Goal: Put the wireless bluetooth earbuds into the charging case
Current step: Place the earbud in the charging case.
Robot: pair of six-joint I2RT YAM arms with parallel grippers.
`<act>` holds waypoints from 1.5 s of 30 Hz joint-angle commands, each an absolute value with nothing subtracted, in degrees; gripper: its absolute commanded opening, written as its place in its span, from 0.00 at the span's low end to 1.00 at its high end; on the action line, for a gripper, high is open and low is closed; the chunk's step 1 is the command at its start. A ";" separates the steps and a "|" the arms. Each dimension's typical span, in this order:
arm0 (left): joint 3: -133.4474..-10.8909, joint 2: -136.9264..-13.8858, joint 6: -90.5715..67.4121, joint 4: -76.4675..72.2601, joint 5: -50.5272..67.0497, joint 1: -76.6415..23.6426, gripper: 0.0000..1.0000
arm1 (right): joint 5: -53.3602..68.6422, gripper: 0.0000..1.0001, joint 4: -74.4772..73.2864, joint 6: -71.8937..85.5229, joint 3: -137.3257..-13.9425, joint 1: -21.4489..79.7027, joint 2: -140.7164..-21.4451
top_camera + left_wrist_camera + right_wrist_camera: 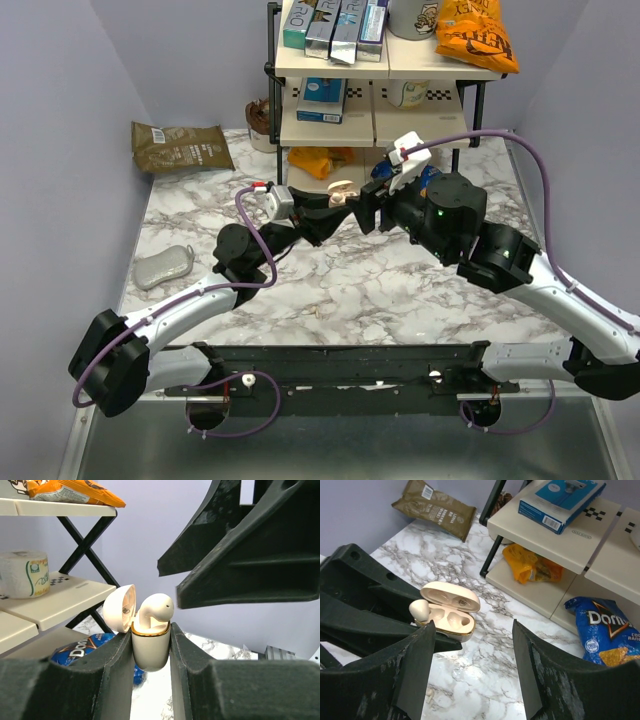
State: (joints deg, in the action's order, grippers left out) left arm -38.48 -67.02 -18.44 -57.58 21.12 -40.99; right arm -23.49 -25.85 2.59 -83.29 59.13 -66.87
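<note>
The charging case [150,650] is a pale beige pebble with a gold rim, and its lid [120,607] is hinged open. My left gripper [151,630] is shut on its body and holds it upright above the table. One cream-white earbud [157,607] sits in the case with its head standing above the rim. In the right wrist view the case [451,617] shows this earbud [420,610] in the left socket and the right socket bare. My right gripper [473,625] is open just beside the case with nothing between its fingers. From above, the case [340,188] lies between the two grippers.
A shelf rack [380,120] stands at the back, with a blue Doritos bag [605,630] and an orange bag [530,565] low on it. A brown bag [180,147] and a grey pouch [165,265] lie at the left. A small pale piece [428,693] lies on the marble.
</note>
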 commanded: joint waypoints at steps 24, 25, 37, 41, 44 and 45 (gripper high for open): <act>-36.91 -64.60 -17.31 -59.15 21.36 -41.04 0.00 | -23.29 0.74 -24.79 1.58 -84.38 58.80 -68.82; -36.91 -64.51 -17.40 -59.24 21.36 -41.13 0.00 | -23.38 0.74 -24.87 1.41 -84.03 58.71 -68.73; -36.12 -63.11 -18.02 -60.47 21.89 -41.04 0.00 | -25.22 0.75 -24.61 1.41 -83.58 57.48 -68.12; -35.60 -62.23 -18.11 -59.06 21.18 -41.04 0.00 | -24.35 0.75 -24.43 1.49 -82.71 57.39 -66.89; -35.07 -60.56 -16.53 -55.82 17.33 -40.96 0.00 | -24.08 0.75 -22.68 2.02 -78.15 57.48 -63.47; -34.89 -59.77 -15.65 -54.33 16.10 -40.96 0.00 | -24.08 0.75 -22.15 2.54 -76.05 57.39 -62.50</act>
State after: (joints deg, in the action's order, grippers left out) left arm -35.99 -62.81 -17.98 -56.84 20.58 -40.95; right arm -23.16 -23.46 2.31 -80.40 57.63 -66.00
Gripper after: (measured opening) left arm 0.366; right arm 0.748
